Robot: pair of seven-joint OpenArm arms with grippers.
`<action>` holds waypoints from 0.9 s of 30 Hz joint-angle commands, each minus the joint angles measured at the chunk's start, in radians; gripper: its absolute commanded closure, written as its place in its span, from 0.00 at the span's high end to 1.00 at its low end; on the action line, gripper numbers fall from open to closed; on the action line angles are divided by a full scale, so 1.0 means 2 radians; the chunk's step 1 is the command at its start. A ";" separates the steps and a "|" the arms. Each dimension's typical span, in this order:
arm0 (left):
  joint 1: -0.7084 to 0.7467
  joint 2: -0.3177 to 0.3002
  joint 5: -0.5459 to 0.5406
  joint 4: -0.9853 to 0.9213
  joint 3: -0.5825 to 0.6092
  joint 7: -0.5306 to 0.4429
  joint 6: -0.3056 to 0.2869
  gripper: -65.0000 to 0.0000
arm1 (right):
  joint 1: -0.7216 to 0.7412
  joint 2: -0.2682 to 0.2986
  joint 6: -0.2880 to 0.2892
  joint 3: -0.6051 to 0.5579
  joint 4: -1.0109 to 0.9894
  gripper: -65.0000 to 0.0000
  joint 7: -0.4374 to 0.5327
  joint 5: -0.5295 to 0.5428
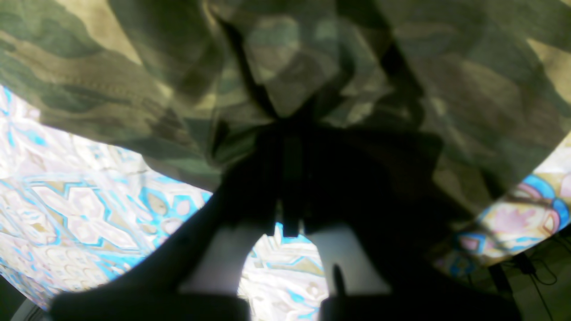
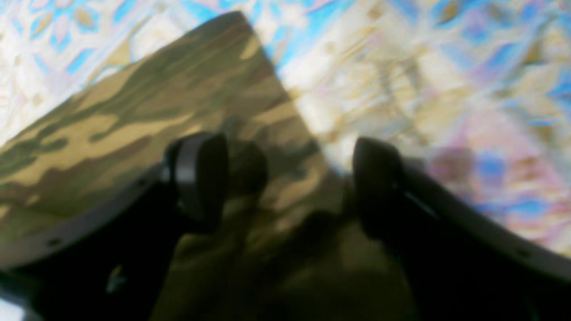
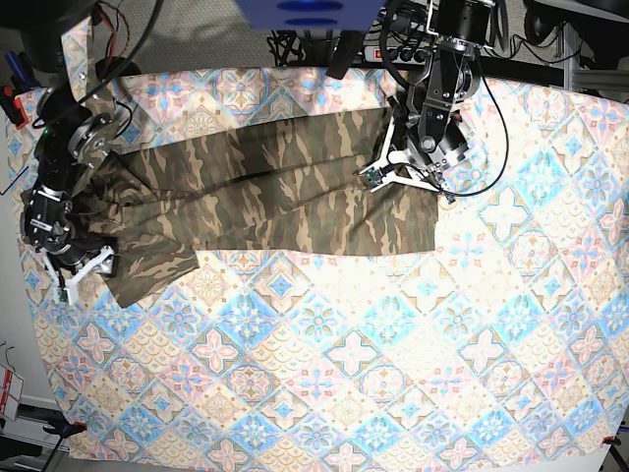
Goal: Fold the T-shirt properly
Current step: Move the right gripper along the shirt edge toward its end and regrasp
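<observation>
The camouflage T-shirt (image 3: 275, 187) lies stretched sideways across the far half of the table. My left gripper (image 3: 408, 182) is at the shirt's right end. In the left wrist view the left gripper (image 1: 285, 129) is shut on a bunched fold of the T-shirt (image 1: 134, 67), which drapes around the fingers. My right gripper (image 3: 74, 270) is at the shirt's left end. In the right wrist view the right gripper (image 2: 287, 183) is open, one finger (image 2: 200, 174) over the T-shirt (image 2: 134, 120) and the other near its edge.
The blue, pink and cream tile-patterned cloth (image 3: 344, 364) covers the table and shows under both wrists, left (image 1: 67, 200) and right (image 2: 401, 67). Cables (image 3: 491, 108) and equipment crowd the back edge. The table's left edge is close to the right arm.
</observation>
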 commanded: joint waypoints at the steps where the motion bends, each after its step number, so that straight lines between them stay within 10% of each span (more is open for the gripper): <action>1: -0.002 -0.001 0.000 -0.010 0.000 -0.016 0.007 0.00 | 0.012 0.009 0.002 -0.001 -0.003 0.67 0.014 0.005; 12: -0.011 -0.001 0.000 -0.010 -0.002 -0.014 0.007 0.00 | 0.012 0.006 0.002 -0.072 -0.065 0.66 0.036 0.004; 22: -0.011 -0.001 0.000 -0.010 -0.002 -0.014 0.007 0.00 | 0.012 -0.026 0.001 -0.152 -0.062 0.08 0.008 0.006; 27: -0.011 -0.001 0.000 -0.010 -0.002 -0.015 0.007 0.00 | 0.033 -0.025 0.000 -0.151 -0.061 0.02 -0.005 0.008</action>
